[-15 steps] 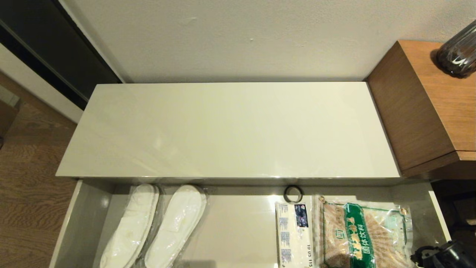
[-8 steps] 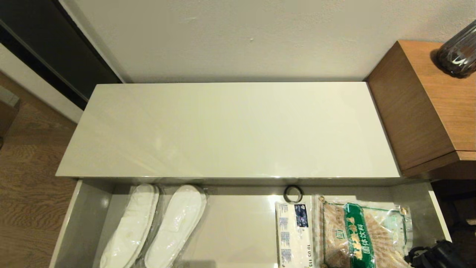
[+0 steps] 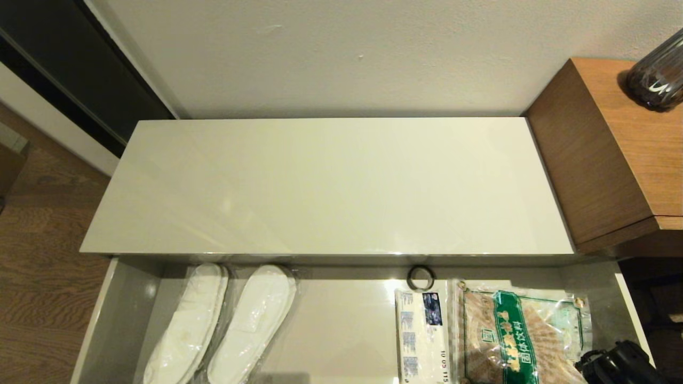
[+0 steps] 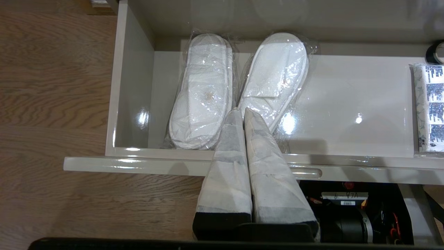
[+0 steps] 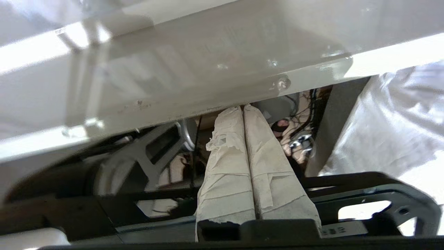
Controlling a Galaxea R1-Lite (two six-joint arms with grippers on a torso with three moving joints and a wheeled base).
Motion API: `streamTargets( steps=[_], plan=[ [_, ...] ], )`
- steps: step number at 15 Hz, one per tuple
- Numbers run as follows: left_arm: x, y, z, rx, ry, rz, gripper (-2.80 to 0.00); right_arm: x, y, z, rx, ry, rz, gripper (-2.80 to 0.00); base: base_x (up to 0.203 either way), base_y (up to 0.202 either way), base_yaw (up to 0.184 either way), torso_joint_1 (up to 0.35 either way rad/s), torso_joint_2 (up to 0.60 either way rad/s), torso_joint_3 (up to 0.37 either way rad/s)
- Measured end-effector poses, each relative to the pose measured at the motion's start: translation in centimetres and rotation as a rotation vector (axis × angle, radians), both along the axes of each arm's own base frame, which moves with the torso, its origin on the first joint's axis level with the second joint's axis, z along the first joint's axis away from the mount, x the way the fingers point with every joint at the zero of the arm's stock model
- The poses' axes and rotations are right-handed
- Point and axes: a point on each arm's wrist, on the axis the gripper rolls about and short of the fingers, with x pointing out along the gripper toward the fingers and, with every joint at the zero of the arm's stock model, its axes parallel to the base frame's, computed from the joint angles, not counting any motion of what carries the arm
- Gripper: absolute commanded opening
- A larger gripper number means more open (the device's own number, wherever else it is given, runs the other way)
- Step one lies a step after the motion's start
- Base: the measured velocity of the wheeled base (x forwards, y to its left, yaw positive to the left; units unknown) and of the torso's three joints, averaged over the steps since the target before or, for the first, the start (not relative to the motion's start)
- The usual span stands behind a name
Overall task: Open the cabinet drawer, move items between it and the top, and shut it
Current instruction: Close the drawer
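The cabinet drawer [image 3: 122,320] stands pulled out below the top [image 3: 331,186], which is bare. Inside it, on the right, lie the items: a white packet with blue print [image 3: 421,336] and, to its right, a clear packet with a green label [image 3: 525,336]. My right gripper [image 5: 242,107] is shut on nothing, its tips against the edge of the drawer's glossy pale front [image 5: 173,80]. Only the right arm's black wrist [image 3: 613,365] shows in the head view, by the clear packet's near right corner. My left gripper [image 4: 241,110] is shut and empty, over the drawer's front edge.
Wrapped white slippers [image 3: 221,325] fill the drawer's left part. A small black ring [image 3: 421,278] lies at the back beside the white packet. A taller brown wood surface [image 3: 629,149] with a dark glass vessel [image 3: 656,74] stands to the right. Wood floor lies to the left.
The right arm's black wrist has shifted a little to the left at the bottom right of the head view. The drawer and its contents have not moved.
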Motion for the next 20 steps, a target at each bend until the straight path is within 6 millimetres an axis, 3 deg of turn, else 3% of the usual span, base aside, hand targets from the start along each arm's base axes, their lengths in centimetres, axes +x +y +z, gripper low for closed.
streamTargets(
  steps=[11,16,20],
  plan=[
    [0.0,0.0,0.0,0.001,0.0,0.0,-2.8,1.4,0.2,-0.9,-0.055,-0.164,-0.058,-2.8,0.0,0.0,0.0,0.0,0.0,0.0],
    [0.0,0.0,0.0,0.0,0.0,0.001,-2.8,1.8,0.3,-0.3,-0.059,-0.231,-0.068,-2.8,0.0,0.0,0.0,0.0,0.0,0.0],
    [0.0,0.0,0.0,0.0,0.0,0.0,-2.8,3.3,0.7,0.6,-0.085,-0.338,-0.099,-2.8,0.0,0.0,0.0,0.0,0.0,0.0]
  ],
)
